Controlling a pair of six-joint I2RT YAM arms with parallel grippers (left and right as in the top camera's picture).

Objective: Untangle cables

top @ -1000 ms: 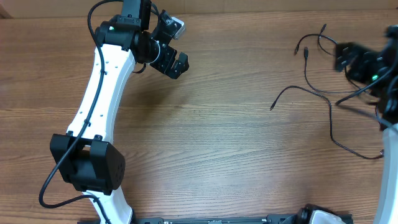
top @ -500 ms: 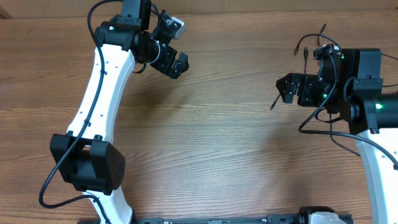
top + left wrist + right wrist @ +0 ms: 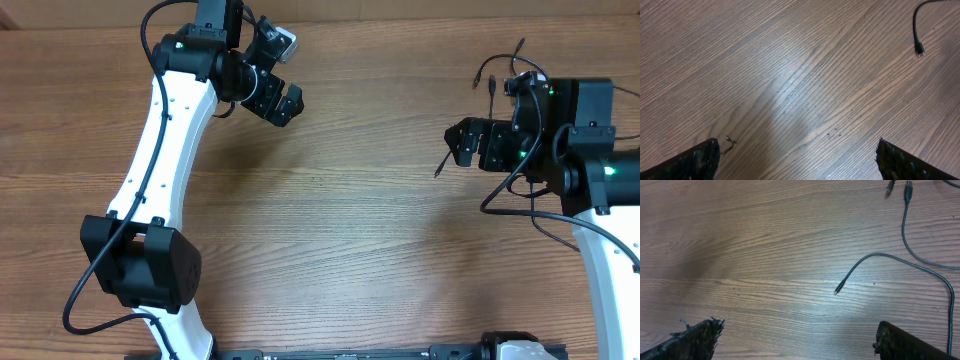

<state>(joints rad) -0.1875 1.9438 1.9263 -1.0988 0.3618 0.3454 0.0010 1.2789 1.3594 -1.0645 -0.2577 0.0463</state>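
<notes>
Thin black cables [image 3: 492, 80] lie loose at the table's right side, partly hidden under my right arm. One strand ends in a small plug [image 3: 437, 173]. In the right wrist view that strand [image 3: 875, 256] curves over the wood to its plug tip [image 3: 837, 291], and two more plug ends [image 3: 908, 188] lie at the top. My right gripper [image 3: 459, 146] hovers open over the cables' left ends, nothing between its fingers [image 3: 695, 340]. My left gripper [image 3: 280, 106] is open just left of the middle, over bare wood. Its wrist view shows one cable end [image 3: 919, 47] at the upper right.
The wooden table [image 3: 360, 230] fills every view. The thick black wires of the right arm [image 3: 520, 165] drape over the cables' area. A small dark scrap [image 3: 730, 144] lies by the left finger.
Over the last second my right arm swung in from the right edge to above the cables, then held still. The left arm has not moved.
</notes>
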